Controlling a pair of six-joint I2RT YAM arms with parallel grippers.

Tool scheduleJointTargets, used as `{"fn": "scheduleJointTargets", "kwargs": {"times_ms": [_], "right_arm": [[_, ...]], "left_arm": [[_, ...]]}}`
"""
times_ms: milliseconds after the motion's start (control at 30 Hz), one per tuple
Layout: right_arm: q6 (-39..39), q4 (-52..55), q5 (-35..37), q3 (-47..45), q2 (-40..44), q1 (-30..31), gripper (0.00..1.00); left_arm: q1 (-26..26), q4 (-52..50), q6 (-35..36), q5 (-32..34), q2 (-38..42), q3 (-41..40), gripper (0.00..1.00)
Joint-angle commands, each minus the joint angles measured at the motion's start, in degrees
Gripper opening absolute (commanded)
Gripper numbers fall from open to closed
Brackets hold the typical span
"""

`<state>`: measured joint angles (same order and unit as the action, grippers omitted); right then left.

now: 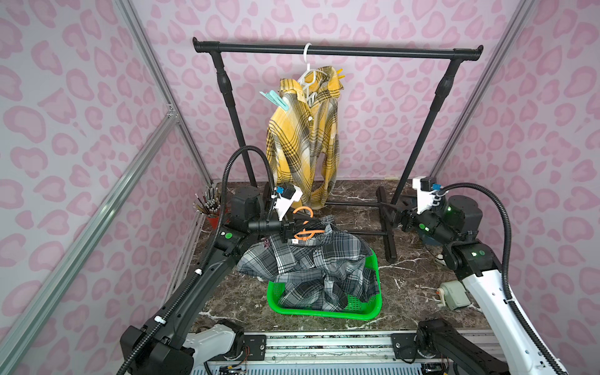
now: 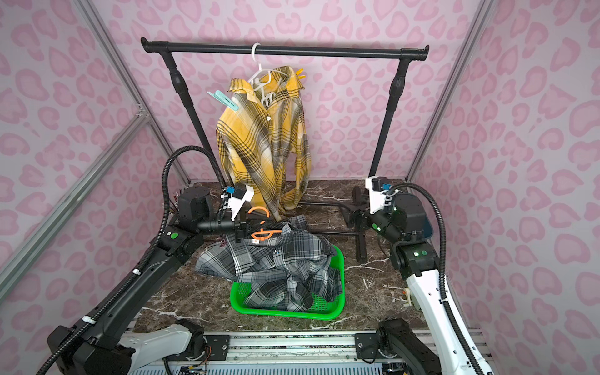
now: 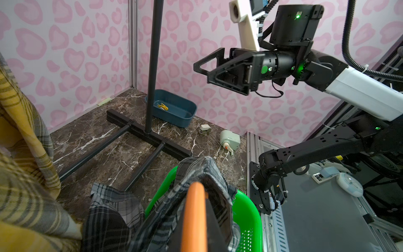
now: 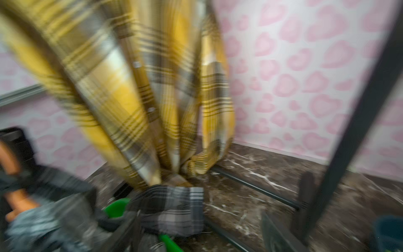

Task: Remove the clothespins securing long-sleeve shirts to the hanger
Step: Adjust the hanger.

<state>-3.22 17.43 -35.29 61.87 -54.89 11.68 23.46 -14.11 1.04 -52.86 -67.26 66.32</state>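
Observation:
A yellow plaid shirt (image 1: 302, 143) hangs on a white hanger (image 1: 307, 77) from the rail. A teal clothespin (image 1: 272, 99) grips its left shoulder and a yellow clothespin (image 1: 339, 74) its right collar. My left gripper (image 1: 287, 232) is shut on an orange hanger (image 3: 194, 213) that carries the black-grey plaid shirt (image 1: 311, 269), which is slumped into the green basket (image 1: 324, 313). A small dark clip (image 1: 266, 243) sits at that shirt's left shoulder. My right gripper (image 3: 209, 69) hovers open and empty near the blue bin (image 3: 178, 111), where a loose yellow clothespin (image 3: 163, 106) lies.
The black garment rack (image 1: 337, 50) stands at the back, with its foot bars (image 1: 388, 240) on the marble floor right of the basket. A cup of pencils (image 1: 207, 207) is at the left wall. A pale green device (image 1: 454, 293) lies by the right arm.

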Motion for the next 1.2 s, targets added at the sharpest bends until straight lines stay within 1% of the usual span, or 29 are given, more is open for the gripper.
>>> {"fn": "scheduleJointTargets", "kwargs": {"times_ms": [0,67,133,200,300,500,567,667,767,833,900,967,1000,1033,1167], "right_arm": [[10.1,8.2,-11.6,4.2,-2.8,3.7,0.88],[14.2,12.9,-14.5,8.5,-6.5,7.2,0.88],[18.8,18.1,-12.8,13.3,-10.2,12.4,0.88],[21.7,21.7,-10.0,17.3,-13.5,16.3,0.88],[24.4,25.4,-8.2,21.4,-17.9,19.9,0.87],[25.2,25.6,-2.9,22.0,-22.3,25.7,0.86],[24.7,24.5,-1.8,21.3,-23.5,26.7,0.85],[24.1,23.2,-1.4,20.5,-25.2,27.4,0.81],[23.8,22.4,-1.7,20.5,-26.4,28.2,0.69],[23.8,22.3,-1.3,20.7,-27.0,28.6,0.51],[23.9,22.2,-1.3,20.7,-27.5,28.8,0.39],[24.0,22.1,-1.9,20.4,-27.8,28.9,0.24],[24.1,22.3,-2.1,20.4,-28.0,29.1,0.1],[24.1,22.4,-1.9,20.4,-28.1,29.2,0.0],[24.9,23.5,-1.5,19.8,-27.5,29.4,0.0]], "left_arm": [[-0.1,-1.2,2.7,-2.3,-0.1,0.6,0.04],[-0.1,-1.8,3.4,-3.2,-0.3,1.0,0.04],[-0.1,-3.4,4.4,-4.2,-1.1,2.1,0.04],[-0.1,-3.6,4.2,-4.4,-1.6,2.7,0.04],[0.0,-3.3,4.1,-4.2,-1.8,3.2,0.04],[0.0,-3.0,4.1,-4.5,-1.3,4.0,0.04],[0.0,-1.9,3.4,-5.2,-1.0,4.0,0.04],[0.1,-0.6,2.7,-6.2,-0.6,3.8,0.04],[0.1,0.6,1.8,-7.1,-0.4,3.7,0.04],[0.2,0.7,1.7,-7.2,-0.3,3.7,0.03],[0.2,0.7,1.7,-7.1,-0.2,3.7,0.04],[0.3,0.7,1.6,-7.1,-0.2,3.7,0.04],[0.3,0.7,1.6,-7.0,-0.1,3.7,0.03],[0.3,0.6,1.4,-6.7,-0.1,3.7,0.04],[0.3,-1.5,1.7,-4.6,0.0,5.2,0.04]]}}
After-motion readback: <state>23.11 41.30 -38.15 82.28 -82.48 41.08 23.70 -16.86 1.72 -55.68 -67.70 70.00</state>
